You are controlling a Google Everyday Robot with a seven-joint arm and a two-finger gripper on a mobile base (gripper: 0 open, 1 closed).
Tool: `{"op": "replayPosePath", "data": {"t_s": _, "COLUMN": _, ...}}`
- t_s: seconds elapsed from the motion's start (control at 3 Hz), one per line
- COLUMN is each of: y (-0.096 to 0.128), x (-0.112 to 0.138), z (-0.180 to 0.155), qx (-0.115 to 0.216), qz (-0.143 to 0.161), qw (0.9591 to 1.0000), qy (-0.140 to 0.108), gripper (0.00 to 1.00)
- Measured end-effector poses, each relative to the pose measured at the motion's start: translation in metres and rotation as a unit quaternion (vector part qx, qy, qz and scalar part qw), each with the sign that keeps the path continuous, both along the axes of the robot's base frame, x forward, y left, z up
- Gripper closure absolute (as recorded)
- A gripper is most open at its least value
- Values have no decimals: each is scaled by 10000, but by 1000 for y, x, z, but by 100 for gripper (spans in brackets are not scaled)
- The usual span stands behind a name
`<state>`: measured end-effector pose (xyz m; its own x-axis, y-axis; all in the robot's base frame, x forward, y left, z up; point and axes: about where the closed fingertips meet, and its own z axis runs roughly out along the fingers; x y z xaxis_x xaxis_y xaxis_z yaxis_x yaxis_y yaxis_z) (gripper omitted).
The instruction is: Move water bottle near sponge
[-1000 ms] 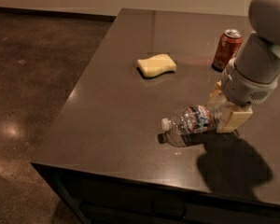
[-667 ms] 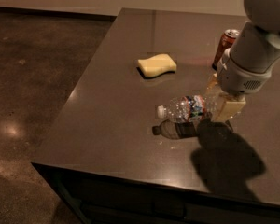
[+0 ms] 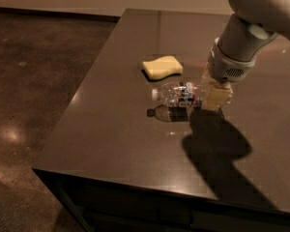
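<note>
**Water bottle in gripper, off the surface, just short of the sponge**

- Gripper (image 3: pixel 211 96): over the middle-right part of the surface (image 3: pixel 130 134), at the end of the grey-white arm (image 3: pixel 244 37) that comes in from the upper right corner. It is clamped on the base end of the water bottle (image 3: pixel 178 94). One pale tan finger (image 3: pixel 218 96) shows on the near side of the bottle; the other is hidden behind it.
- Water bottle: held about horizontal, white cap pointing left, red, white and blue label just left of the finger. It hangs clear of the surface. Its dark reflection (image 3: pixel 168 113) sits below it and slightly nearer the camera, with a gap between the two.
- Sponge (image 3: pixel 162 66): pale yellow, wavy sides, lying flat on the surface, up and left of the bottle. The bottle's cap end is near the sponge's front edge, not touching; a strip of bare surface shows between them.
- Arm shadow (image 3: pixel 217 144): a large dark patch on the surface, from below the gripper toward the near right edge.
- Surface: dark, glossy, rectangular, with its near-left corner at bottom left. Dull brown floor (image 3: pixel 34 81) to the left, with a couple of light glints on it.
</note>
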<state>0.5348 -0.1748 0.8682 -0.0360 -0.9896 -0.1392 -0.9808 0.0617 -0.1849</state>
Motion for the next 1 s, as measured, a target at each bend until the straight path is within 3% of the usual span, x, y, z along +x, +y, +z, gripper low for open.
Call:
{"op": "replayPosePath", "data": {"t_s": 0.67, "y": 12, "x": 56, "z": -7, "qx": 71, "qz": -358, "qw": 9991, "qy": -202, "gripper": 100}}
{"op": "replayPosePath", "data": {"t_s": 1.0, "y": 19, "x": 74, "z": -10, "qx": 65, "qz": -421, "qw": 9988, "qy": -258, "gripper": 82}}
